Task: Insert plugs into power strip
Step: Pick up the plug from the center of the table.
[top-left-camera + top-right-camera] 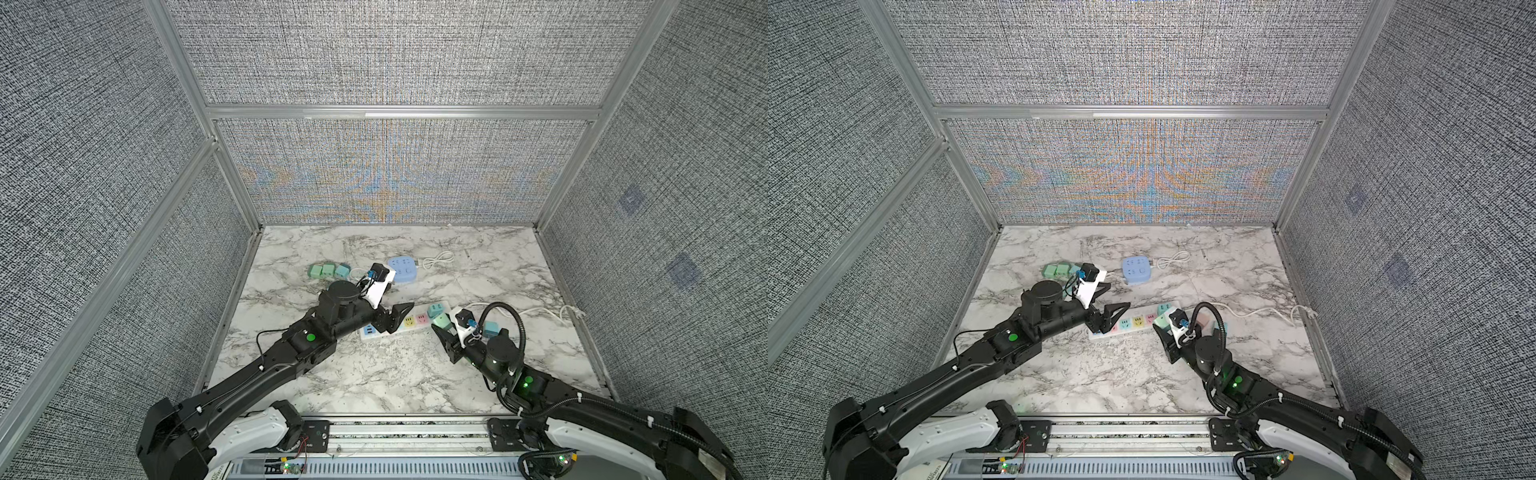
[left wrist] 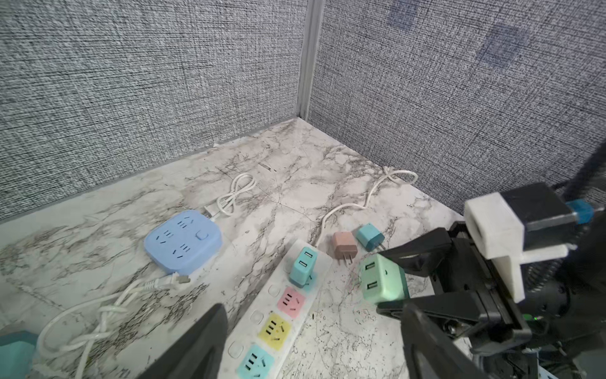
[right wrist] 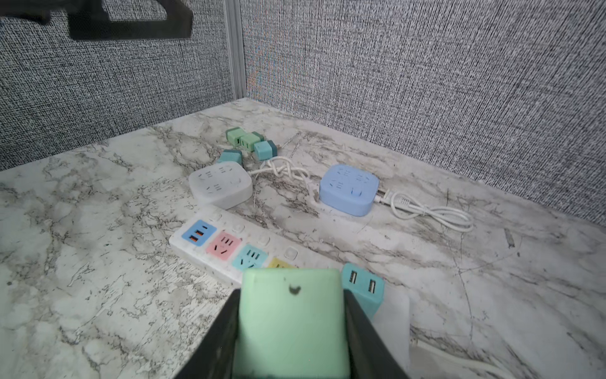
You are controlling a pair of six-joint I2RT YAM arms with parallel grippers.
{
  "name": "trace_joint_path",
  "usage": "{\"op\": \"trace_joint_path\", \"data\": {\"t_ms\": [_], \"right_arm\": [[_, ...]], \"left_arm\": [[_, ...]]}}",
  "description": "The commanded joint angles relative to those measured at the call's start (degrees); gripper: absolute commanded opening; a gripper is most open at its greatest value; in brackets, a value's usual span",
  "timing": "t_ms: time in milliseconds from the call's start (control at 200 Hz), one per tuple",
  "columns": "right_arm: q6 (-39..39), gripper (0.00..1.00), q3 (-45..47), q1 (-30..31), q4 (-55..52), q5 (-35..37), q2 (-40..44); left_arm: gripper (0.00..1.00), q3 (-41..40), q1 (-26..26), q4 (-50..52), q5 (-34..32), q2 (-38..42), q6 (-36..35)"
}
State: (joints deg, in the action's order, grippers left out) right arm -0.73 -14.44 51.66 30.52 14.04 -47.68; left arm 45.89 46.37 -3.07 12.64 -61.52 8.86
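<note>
Mint-green plug (image 3: 292, 321) fills the near edge of the right wrist view, clamped between the two black fingers of my right gripper (image 3: 292, 295). A dark fleck marks its upper face. The left wrist view shows the same grip side-on, with two USB ports facing out. The prongs are not visible.

Power strip (image 2: 254, 316): long, white, lying slantwise mid-way across the marble tabletop (image 1: 374, 374). Its sockets run in a row: blue USB panel, pink, teal, yellow, pink. A teal plug (image 2: 303, 269) stands in the last socket, at the cord end, ports up. The mint-green plug I hold sits just beside it, off the strip's edge.

My left gripper (image 2: 313, 305): jaws apart, nothing between them. It hangs over the strip's USB end with one finger to each side. I cannot tell whether either finger touches the strip.

Loose on the table:
- A dusty pink plug (image 2: 342, 246) lies with its prongs showing, and a second teal plug (image 2: 370, 236) is just beside it. Both are near the strip's cord end.
- Four plugs (image 3: 249, 141) sit huddled toward the far left corner, two green and two teal.
- A white socket block (image 3: 221, 183) lies next to that huddle. A blue socket block (image 3: 349, 188) lies apart from it, with its white cord (image 3: 426, 210) looped alongside.
</note>
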Motion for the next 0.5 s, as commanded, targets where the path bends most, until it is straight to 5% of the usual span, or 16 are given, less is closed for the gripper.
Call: {"op": "trace_joint_path", "data": {"t_ms": [0,495], "right_arm": [[-4.03,0.16,-1.40,0.20,5.23,-3.07,0.30],[-11.60,0.14,-3.39,2.22,13.95,-5.93,-3.47]], "left_arm": [[0.84,1.48,0.04,-0.78,6.56,-1.42,-2.01],[0.78,3.32,0.08,-0.01,11.35,-4.80,-2.80]]}}
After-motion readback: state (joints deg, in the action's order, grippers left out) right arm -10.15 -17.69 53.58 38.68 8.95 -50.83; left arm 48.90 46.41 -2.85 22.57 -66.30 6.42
